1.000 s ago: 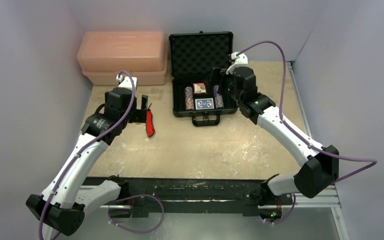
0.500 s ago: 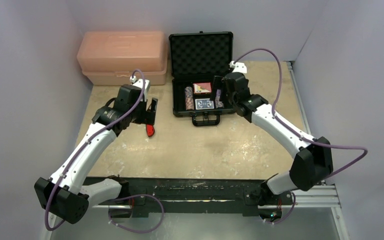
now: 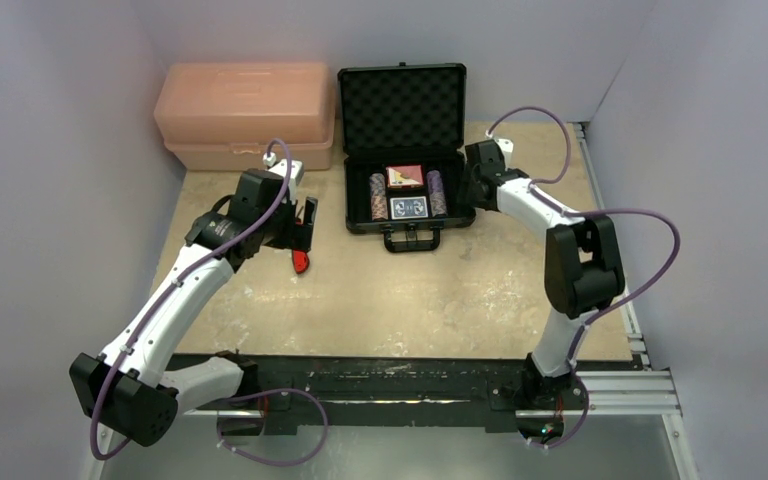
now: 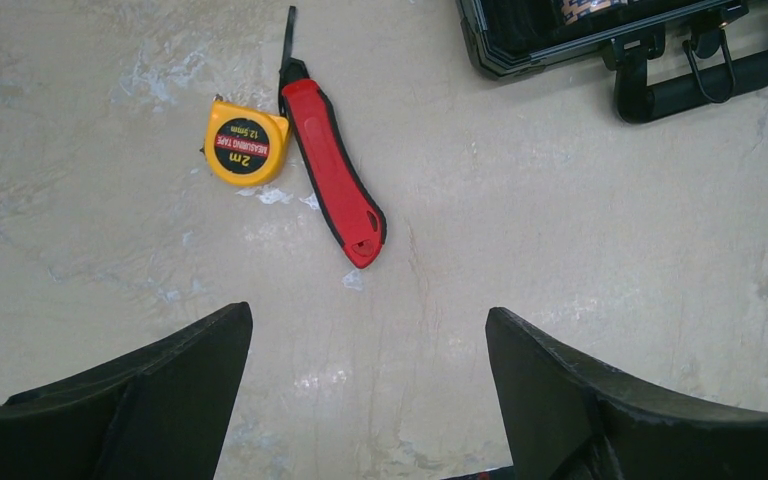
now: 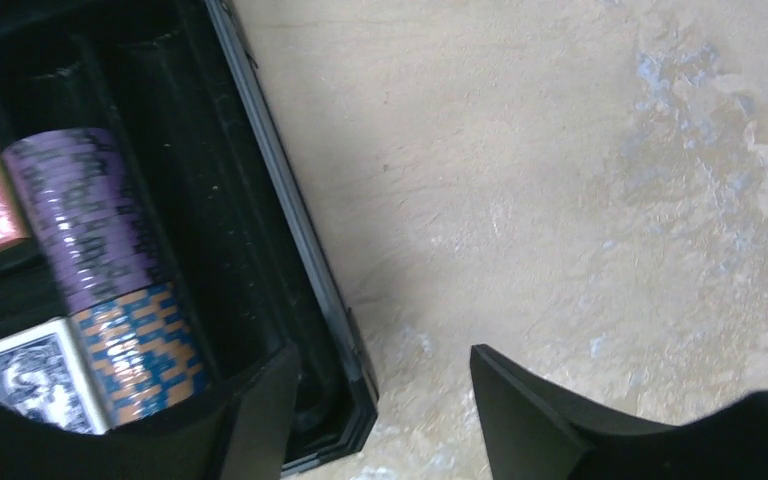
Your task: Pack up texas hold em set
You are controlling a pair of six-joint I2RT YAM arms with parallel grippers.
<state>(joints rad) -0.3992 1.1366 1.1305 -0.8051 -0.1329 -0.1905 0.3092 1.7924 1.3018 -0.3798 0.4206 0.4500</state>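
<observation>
The black briefcase (image 3: 358,222) lies open at the back of the table, its foam-lined lid upright and its handle (image 3: 412,239) facing me. Inside are two striped chip stacks (image 3: 377,196), a red deck (image 3: 405,176) and a blue deck (image 3: 409,207). My right gripper (image 3: 469,190) is open and empty at the case's right side. In the right wrist view the right gripper (image 5: 380,400) straddles the case's right wall (image 5: 290,250), beside a chip stack (image 5: 75,215). My left gripper (image 3: 306,215) is open and empty, left of the case. In the left wrist view the left gripper (image 4: 368,370) hovers over bare table.
A red utility knife (image 4: 332,185) and a yellow tape measure (image 4: 245,148) lie on the table just ahead of the left gripper. A large pink toolbox (image 3: 245,112) stands at the back left. Walls close the table on left, back and right.
My right gripper has pulled back from over the case's inside to its right edge, the arm folding in. The left arm swung right a little at first, then held still.
</observation>
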